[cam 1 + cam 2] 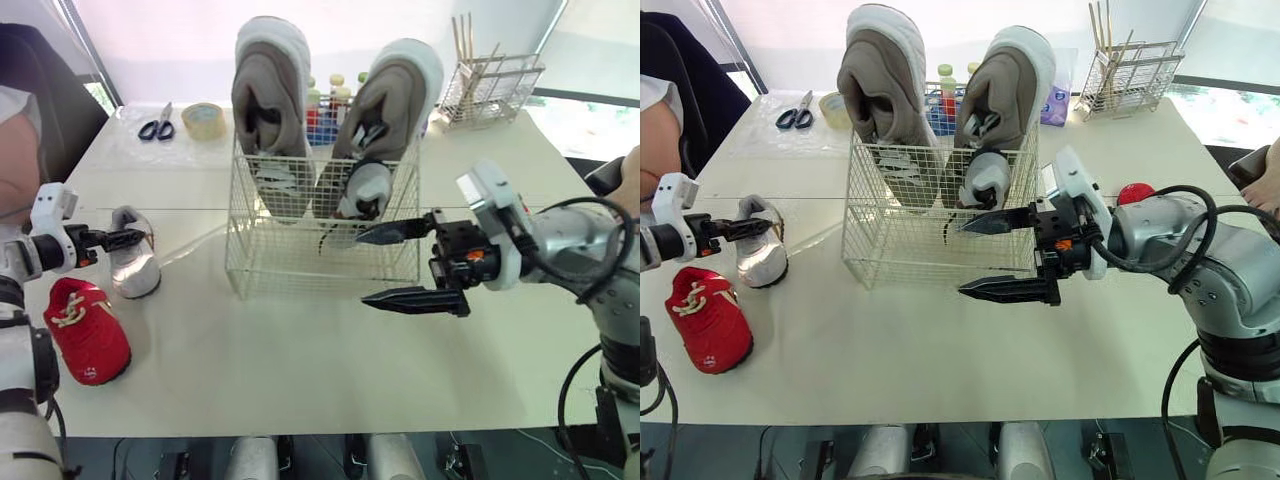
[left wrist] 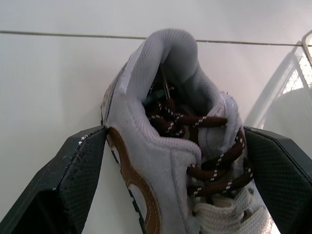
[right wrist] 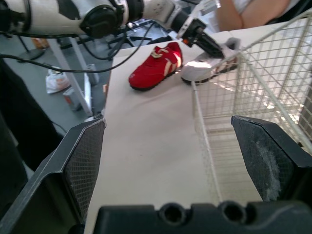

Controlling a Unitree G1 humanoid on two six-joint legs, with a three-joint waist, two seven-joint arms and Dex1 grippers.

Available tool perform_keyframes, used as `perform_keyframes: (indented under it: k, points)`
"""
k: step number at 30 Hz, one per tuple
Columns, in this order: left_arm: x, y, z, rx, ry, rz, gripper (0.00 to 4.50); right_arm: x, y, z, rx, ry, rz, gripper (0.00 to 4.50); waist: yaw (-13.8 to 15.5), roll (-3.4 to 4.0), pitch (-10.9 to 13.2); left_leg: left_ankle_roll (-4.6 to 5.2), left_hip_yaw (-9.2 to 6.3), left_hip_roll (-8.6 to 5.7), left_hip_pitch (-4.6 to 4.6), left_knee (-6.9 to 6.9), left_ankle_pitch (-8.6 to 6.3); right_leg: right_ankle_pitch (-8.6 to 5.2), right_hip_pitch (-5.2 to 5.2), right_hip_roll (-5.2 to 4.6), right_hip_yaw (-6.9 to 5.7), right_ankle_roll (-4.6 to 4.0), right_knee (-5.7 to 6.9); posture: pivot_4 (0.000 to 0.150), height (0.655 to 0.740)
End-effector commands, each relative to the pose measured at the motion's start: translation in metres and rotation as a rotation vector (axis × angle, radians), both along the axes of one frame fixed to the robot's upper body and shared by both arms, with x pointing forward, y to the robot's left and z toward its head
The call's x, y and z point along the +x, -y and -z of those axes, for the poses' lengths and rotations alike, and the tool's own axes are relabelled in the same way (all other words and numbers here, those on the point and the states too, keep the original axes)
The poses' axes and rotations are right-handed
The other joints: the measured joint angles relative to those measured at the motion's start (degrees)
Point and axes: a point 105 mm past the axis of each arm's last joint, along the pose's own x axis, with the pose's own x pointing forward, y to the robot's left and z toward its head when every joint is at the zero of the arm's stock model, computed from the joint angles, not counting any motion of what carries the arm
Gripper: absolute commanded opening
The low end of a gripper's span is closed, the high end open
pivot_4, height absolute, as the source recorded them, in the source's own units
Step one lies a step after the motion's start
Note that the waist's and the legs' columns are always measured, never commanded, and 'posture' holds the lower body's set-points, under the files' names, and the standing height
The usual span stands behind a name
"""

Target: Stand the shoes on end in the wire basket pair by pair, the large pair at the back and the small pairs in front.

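The wire basket [image 1: 300, 262] stands mid-table. Two large grey shoes [image 1: 270, 100] [image 1: 395, 100] stand on end along its back. A small grey-and-white shoe [image 1: 362, 190] stands in front of the right one. On the table to the left sits a small white shoe with brown laces [image 1: 135, 268]. My left gripper [image 1: 135, 238] is open, one finger either side of the shoe's collar [image 2: 170, 53]. A small red shoe [image 1: 88, 330] lies nearer the front edge. My right gripper [image 1: 365, 268] hangs open and empty beside the basket's front right corner.
Scissors [image 1: 156, 127] and a tape roll [image 1: 204, 120] lie at the back left. Bottles [image 1: 325, 100] stand behind the basket, and a wire rack of sticks [image 1: 490, 88] at the back right. A red object [image 1: 1135, 191] peeks out behind my right wrist. A person sits at the far left.
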Motion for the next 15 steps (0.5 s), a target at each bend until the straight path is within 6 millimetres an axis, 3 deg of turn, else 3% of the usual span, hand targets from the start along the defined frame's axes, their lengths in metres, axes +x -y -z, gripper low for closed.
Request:
perform_keyframes:
  k: [1, 7, 9, 11, 13, 15]
  points:
    - [0.005, -0.003, 0.005, 0.037, 0.021, -0.044, 3.63, 0.0, 0.004, -0.012, 0.015, 0.05, 0.011, 4.5, 0.01, 0.0, 0.0, 0.0, 0.0, 0.0, 0.01, 0.0, 0.0, 0.0, 0.0, 0.0, 0.0, 0.0, 0.01, 0.15, 0.7352]
    - [0.019, 0.0, -0.007, -0.035, 0.131, -0.131, 0.95, 0.008, 0.005, -0.017, 0.016, 0.09, 0.021, 4.5, 0.44, -0.11, -0.07, 0.02, -0.06, -0.04, 0.09, 0.11, 0.0, -0.01, -0.01, -0.06, 0.05, -0.02, 0.4, 0.15, 0.7352]
    - [0.024, -0.002, -0.018, -0.053, 0.184, -0.166, 0.95, 0.007, 0.005, -0.018, 0.02, 0.091, 0.012, 4.5, 0.33, -0.13, -0.08, 0.12, -0.11, -0.03, 0.09, 0.17, -0.05, -0.01, -0.01, -0.07, 0.04, -0.02, 0.48, 0.15, 0.7352]
    - [0.03, -0.005, -0.042, -0.084, 0.289, -0.213, 0.95, 0.008, 0.006, -0.021, 0.028, 0.094, 0.016, 4.5, 0.18, -0.15, -0.08, 0.1, -0.13, -0.03, 0.08, 0.22, -0.04, -0.01, -0.02, -0.07, 0.04, -0.02, 0.54, 0.15, 0.7352]
    - [0.034, -0.009, -0.072, -0.118, 0.406, -0.253, 0.95, 0.011, 0.009, -0.025, 0.039, 0.099, 0.027, 4.5, 0.14, -0.28, -0.01, -0.01, -0.13, -0.02, 0.05, 0.25, 0.02, -0.01, -0.05, -0.06, 0.04, -0.01, 0.56, 0.15, 0.7352]
    - [0.034, -0.011, -0.115, -0.116, 0.571, -0.281, 0.95, 0.013, 0.011, -0.033, 0.059, 0.104, 0.036, 4.5, 0.05, -0.59, 0.01, -0.03, -0.12, 0.0, 0.01, 0.29, 0.04, 0.0, -0.07, -0.04, 0.02, -0.01, 0.58, 0.15, 0.7352]
